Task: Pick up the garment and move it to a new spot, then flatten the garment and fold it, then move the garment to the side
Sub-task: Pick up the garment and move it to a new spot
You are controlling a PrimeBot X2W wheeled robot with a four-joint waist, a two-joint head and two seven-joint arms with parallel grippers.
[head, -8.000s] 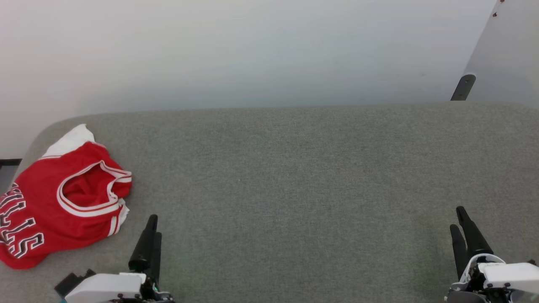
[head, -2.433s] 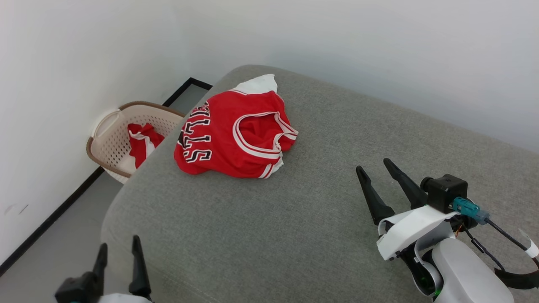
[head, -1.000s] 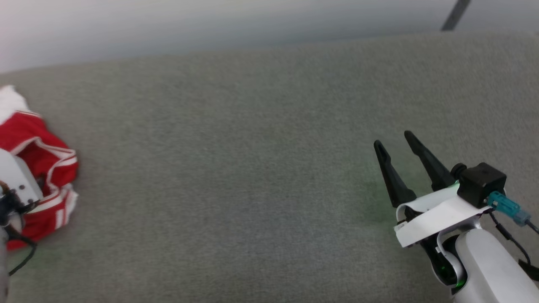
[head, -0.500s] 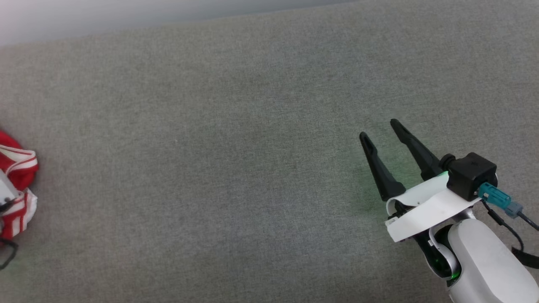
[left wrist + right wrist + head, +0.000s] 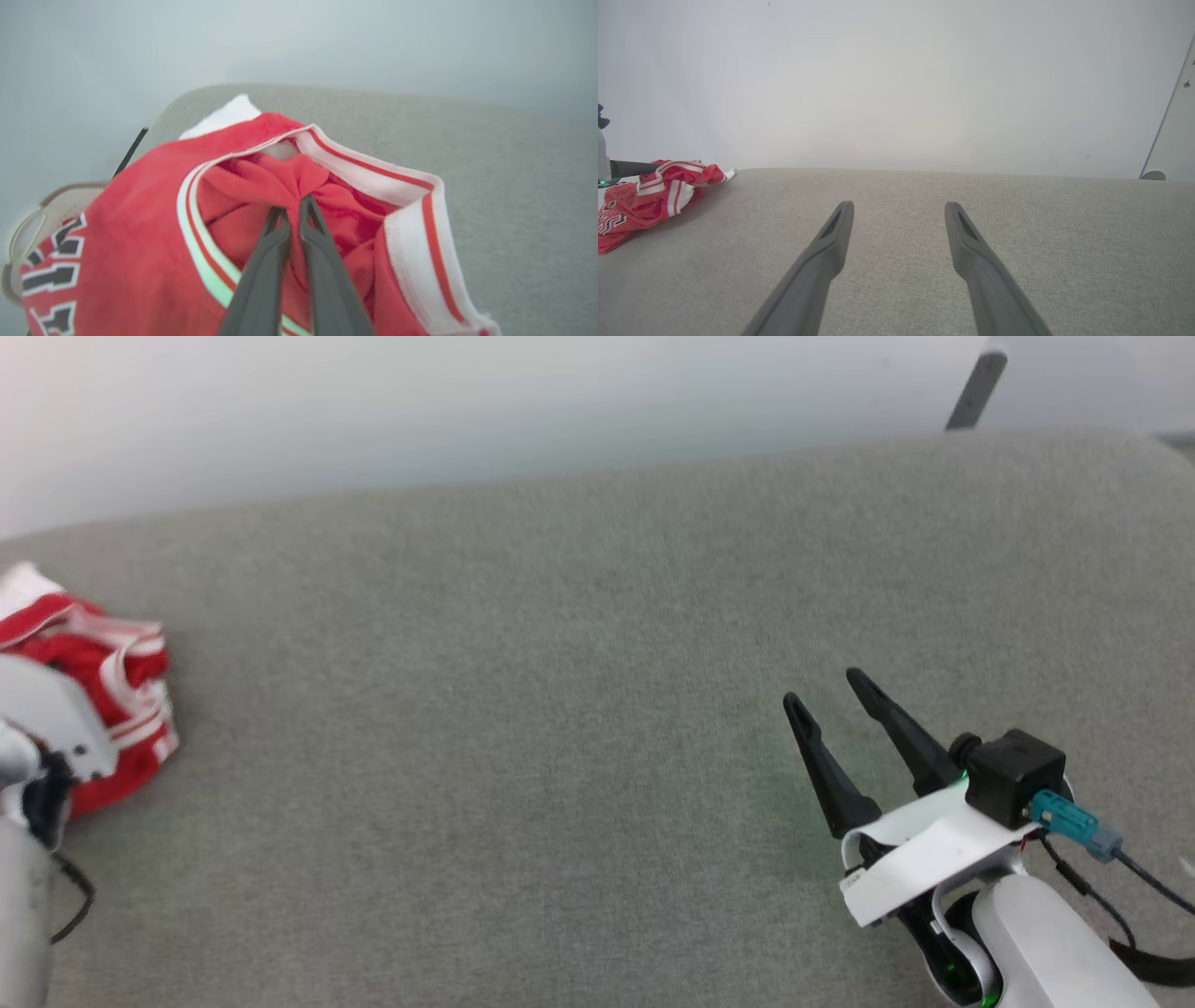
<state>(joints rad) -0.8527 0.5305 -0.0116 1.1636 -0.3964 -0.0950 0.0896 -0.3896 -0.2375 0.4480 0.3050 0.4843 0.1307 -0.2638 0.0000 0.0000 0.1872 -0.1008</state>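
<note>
The garment (image 5: 140,224), a red jersey with white-striped trim and black lettering, lies bunched at the far left end of the grey cushion (image 5: 560,709). My left gripper (image 5: 293,205) is shut on a pinch of red fabric inside the jersey's opening. In the head view the garment (image 5: 112,709) shows at the left edge, partly behind my pale left wrist. The right wrist view has the garment (image 5: 649,200) far to the left. Over the cushion's right part my right gripper (image 5: 826,695) stands open, nothing between its fingers (image 5: 831,233).
A pale wall rises right behind the cushion. A pale plastic basket (image 5: 28,224) sits beyond the cushion's left end, below the garment. A dark bracket (image 5: 971,383) stands at the back right. Bare grey cushion stretches between the two grippers.
My left gripper has closed on the jersey's fabric. The head camera has tilted, shifting the whole picture. The right gripper stays open over the cushion.
</note>
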